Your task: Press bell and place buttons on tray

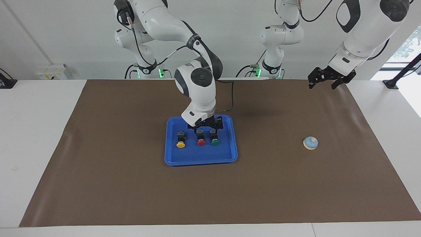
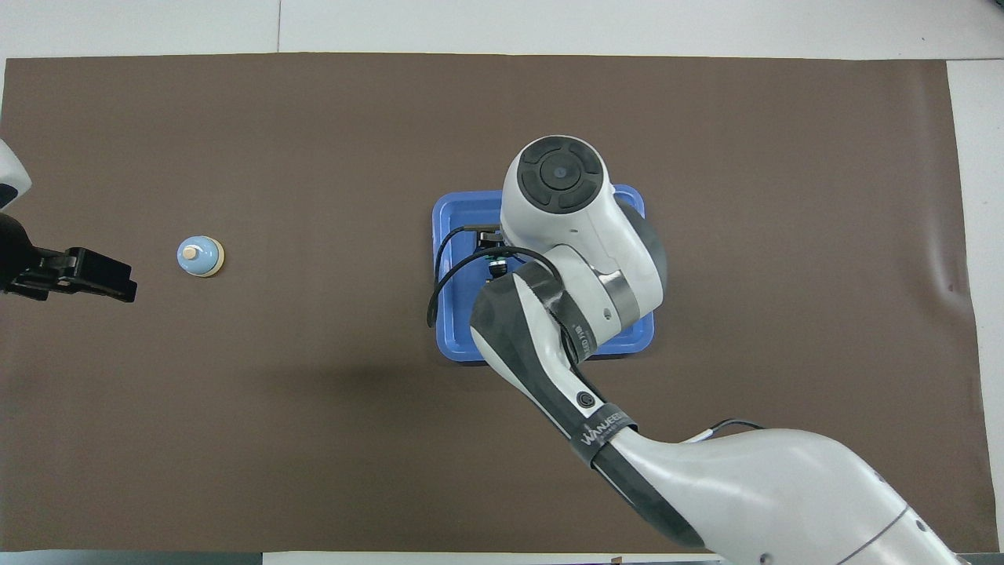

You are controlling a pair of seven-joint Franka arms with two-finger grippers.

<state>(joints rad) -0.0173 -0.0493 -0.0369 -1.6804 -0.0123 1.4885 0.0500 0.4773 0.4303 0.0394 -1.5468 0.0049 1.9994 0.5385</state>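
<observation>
The blue tray (image 1: pixel 200 155) lies mid-table on the brown mat. Three buttons stand in a row in it: yellow (image 1: pixel 180 144), red (image 1: pixel 201 142) and green (image 1: pixel 215 142), the green one toward the left arm's end. My right gripper (image 1: pixel 206 127) hangs open just over the tray's part away from the robots, above the red and green buttons and clear of them. In the overhead view the right arm covers most of the tray (image 2: pixel 451 227). The light-blue bell (image 1: pixel 310 143) (image 2: pixel 200 256) sits on the mat toward the left arm's end. My left gripper (image 1: pixel 321 86) (image 2: pixel 110 278) waits open in the air, empty.
The brown mat (image 1: pixel 131 184) covers most of the white table. A black cable (image 1: pixel 232 98) loops off the right arm's wrist over the mat beside the tray. Robot bases and cables stand along the robots' edge.
</observation>
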